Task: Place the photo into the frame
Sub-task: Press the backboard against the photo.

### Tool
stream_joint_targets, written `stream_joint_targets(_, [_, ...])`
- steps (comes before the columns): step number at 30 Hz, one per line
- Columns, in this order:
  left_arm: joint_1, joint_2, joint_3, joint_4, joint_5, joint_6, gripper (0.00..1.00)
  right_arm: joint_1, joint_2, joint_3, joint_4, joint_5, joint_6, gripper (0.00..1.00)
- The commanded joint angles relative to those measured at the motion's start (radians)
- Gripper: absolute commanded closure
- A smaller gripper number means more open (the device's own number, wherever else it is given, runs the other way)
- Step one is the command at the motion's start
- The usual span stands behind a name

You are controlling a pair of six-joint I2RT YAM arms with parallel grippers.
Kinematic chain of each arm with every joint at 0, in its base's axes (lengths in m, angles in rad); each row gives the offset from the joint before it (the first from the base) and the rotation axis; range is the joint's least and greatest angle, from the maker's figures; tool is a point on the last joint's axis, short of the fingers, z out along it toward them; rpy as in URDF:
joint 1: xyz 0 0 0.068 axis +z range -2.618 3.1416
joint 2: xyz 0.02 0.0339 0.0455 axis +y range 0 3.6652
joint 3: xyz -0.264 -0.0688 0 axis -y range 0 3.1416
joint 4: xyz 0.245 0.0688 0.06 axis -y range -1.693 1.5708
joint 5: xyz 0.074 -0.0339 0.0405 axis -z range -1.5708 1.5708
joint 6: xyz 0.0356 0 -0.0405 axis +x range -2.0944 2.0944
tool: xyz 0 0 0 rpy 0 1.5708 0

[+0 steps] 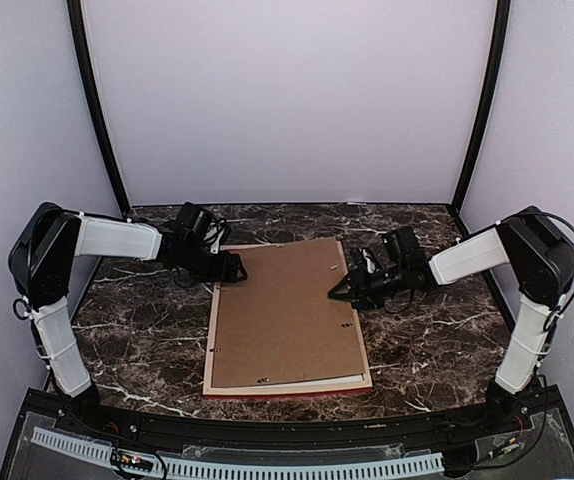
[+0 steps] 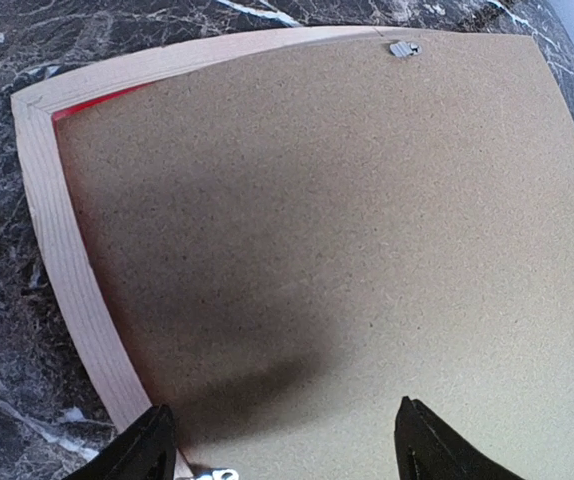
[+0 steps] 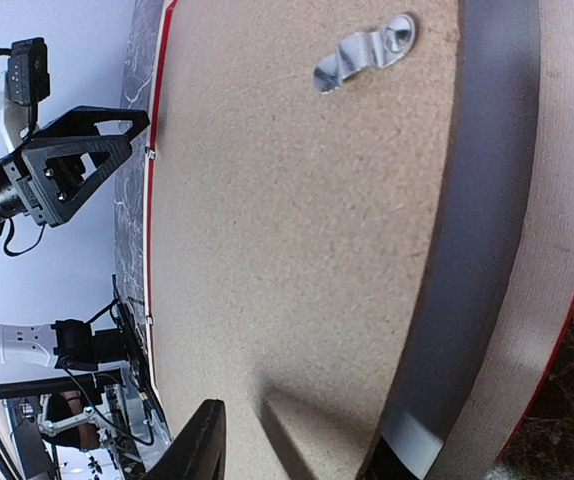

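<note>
The frame (image 1: 210,352) lies face down on the marble table, pale wood back up, with red showing along its edges (image 2: 57,250) (image 3: 547,250). A brown backing board (image 1: 282,320) (image 2: 347,220) (image 3: 287,200) rests in it, slightly askew. A white sheet edge (image 3: 414,447) (image 1: 312,382) peeks from under the board; the photo's picture is hidden. My left gripper (image 1: 235,268) (image 2: 282,425) hovers open over the board near the frame's far left corner. My right gripper (image 1: 335,292) (image 3: 287,440) is partly open astride the board's right edge, one finger above it and one below.
Small metal tabs (image 2: 402,48) (image 3: 362,55) sit along the board's edges. Dark marble tabletop (image 1: 147,330) surrounds the frame, enclosed by pale walls and black corner posts (image 1: 97,100). A perforated strip (image 1: 267,468) runs along the near edge.
</note>
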Motion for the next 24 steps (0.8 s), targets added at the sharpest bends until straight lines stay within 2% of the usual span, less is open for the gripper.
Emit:
stream_joint_targets(1, [0.003,0.021,0.019,-0.004,0.037,0.017,0.22,0.014,-0.01,0.031,0.034,-0.002,-0.02,0.64])
stream_joint_targets(24, [-0.033,-0.069,-0.076,-0.153,0.002,-0.114,0.24,0.014,-0.009,0.028,0.05,0.005,-0.005,0.64])
